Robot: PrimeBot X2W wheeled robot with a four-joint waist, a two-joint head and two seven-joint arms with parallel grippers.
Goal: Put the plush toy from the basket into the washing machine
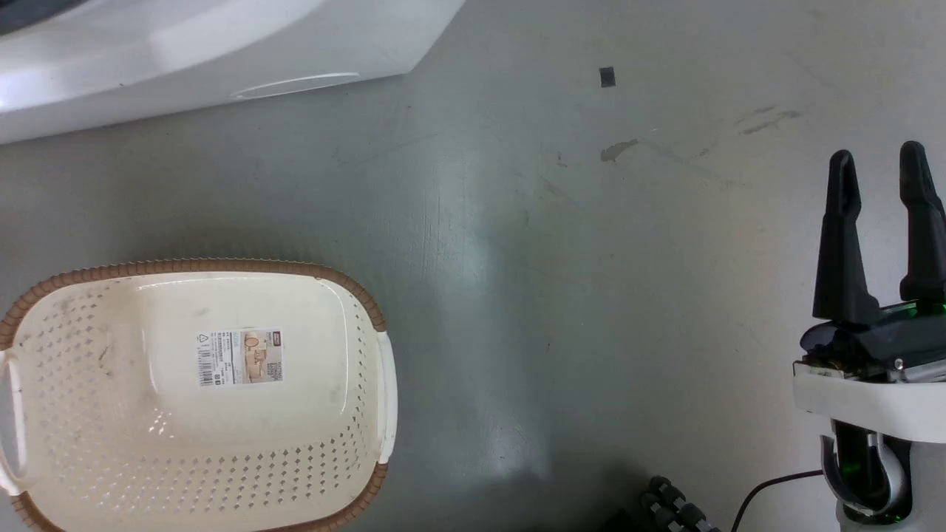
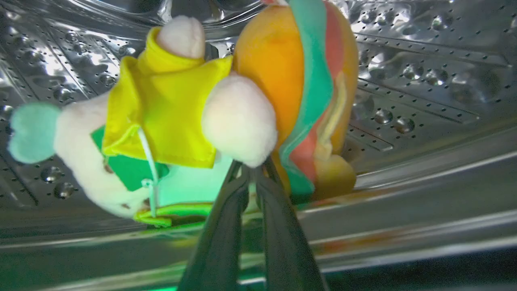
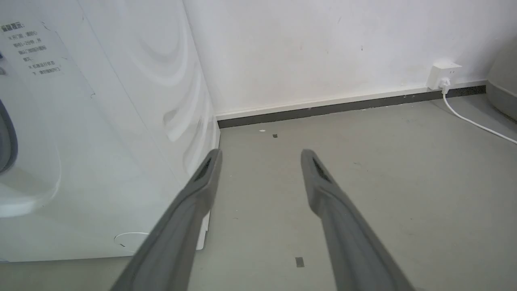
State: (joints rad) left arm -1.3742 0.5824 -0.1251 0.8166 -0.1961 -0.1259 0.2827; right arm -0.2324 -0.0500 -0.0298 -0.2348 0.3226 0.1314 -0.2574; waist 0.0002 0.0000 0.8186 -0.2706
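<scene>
Left gripper [image 2: 253,171] pinches the plush toy [image 2: 181,117] inside the washing machine [image 2: 424,81] drum.
Right gripper [image 1: 882,166] hangs open above the floor [image 1: 554,295].

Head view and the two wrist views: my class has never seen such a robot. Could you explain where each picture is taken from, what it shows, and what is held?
The robot has two arms, each ending in a two-fingered gripper. The head view looks down from its head at the grey floor, the cream basket with a paper label inside, a corner of the white washer, and the right gripper, open and holding nothing. The left wrist view looks along the left gripper, which is inside the washer's steel drum, pinching the toy. The right wrist view looks along that gripper's fingers at floor, washer and a wall.
</scene>
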